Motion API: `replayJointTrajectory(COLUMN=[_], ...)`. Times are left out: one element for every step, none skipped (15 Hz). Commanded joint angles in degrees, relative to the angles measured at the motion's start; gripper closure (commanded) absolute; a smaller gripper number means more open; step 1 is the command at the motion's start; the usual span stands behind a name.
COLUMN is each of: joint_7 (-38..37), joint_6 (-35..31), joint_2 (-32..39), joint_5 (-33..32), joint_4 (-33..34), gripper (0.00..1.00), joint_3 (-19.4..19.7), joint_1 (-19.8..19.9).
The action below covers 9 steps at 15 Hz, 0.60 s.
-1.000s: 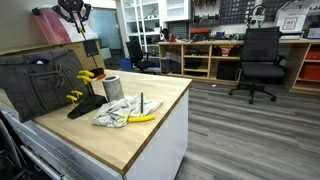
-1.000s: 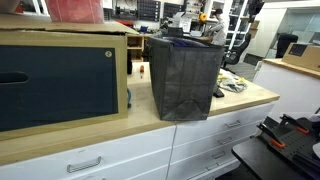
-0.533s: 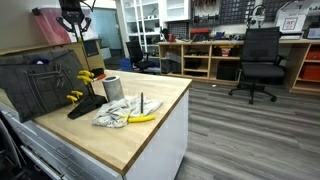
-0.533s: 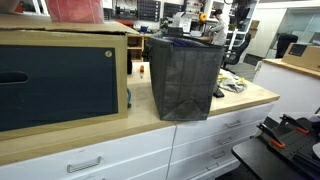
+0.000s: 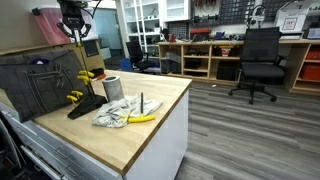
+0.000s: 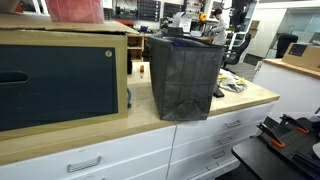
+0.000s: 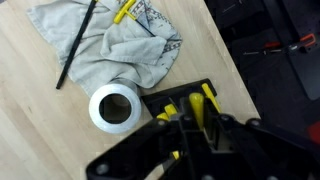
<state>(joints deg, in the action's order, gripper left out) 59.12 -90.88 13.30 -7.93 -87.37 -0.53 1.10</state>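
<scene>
Yellow-handled tools point(image 7: 200, 103) sit in a black rack point(image 7: 172, 97) on the wooden counter point(image 7: 40, 120). In the wrist view we see our gripper point(image 7: 190, 132) directly over them, its jaws drawn narrow together. At nine o'clock from the rack stands a white roll point(image 7: 113, 107). At eleven o'clock lies a grey cloth point(image 7: 115, 45) with a black rod point(image 7: 75, 45) across it. In an exterior view the gripper point(image 5: 72, 32) hangs high, at one o'clock of the mesh basket point(image 5: 40, 85).

Bare countertop point(image 7: 35, 120) seems passable beside cup point(image 7: 113, 107) and cloth point(image 7: 120, 50).
</scene>
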Motion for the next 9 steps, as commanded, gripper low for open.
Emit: replayJointTrajectory(joint_7=[-0.06, -0.06, -0.06, -0.60, -0.58, -0.52, -0.50, -0.38, -0.17], joint_6=[0.25, 0.25, 0.25, 0.20, -0.02, -0.39, -0.72, -1.22, -1.25], joint_2=[0.07, 0.07, 0.07, 0.24, 0.09, -0.44, -0.85, -1.19, -1.08], joint_5=[-0.09, -0.09, -0.09, -0.25, -0.32, -0.37, -0.41, -0.39, -0.48], joint_4=[0.26, 0.26, 0.26, 0.49, 0.33, -0.21, -0.68, -1.04, -0.99], gripper=[0.85, 0.85, 0.96, 0.96, 0.96, 0.96, 0.96, 0.96, 0.96], joint_3=[-0.44, -0.44, -0.44, -0.63, -0.86, -1.08, -1.25, -1.37, -1.48], joint_1=[0.35, 0.36, 0.35, 0.01, -0.22, -0.36, -0.43, -0.42, -0.43])
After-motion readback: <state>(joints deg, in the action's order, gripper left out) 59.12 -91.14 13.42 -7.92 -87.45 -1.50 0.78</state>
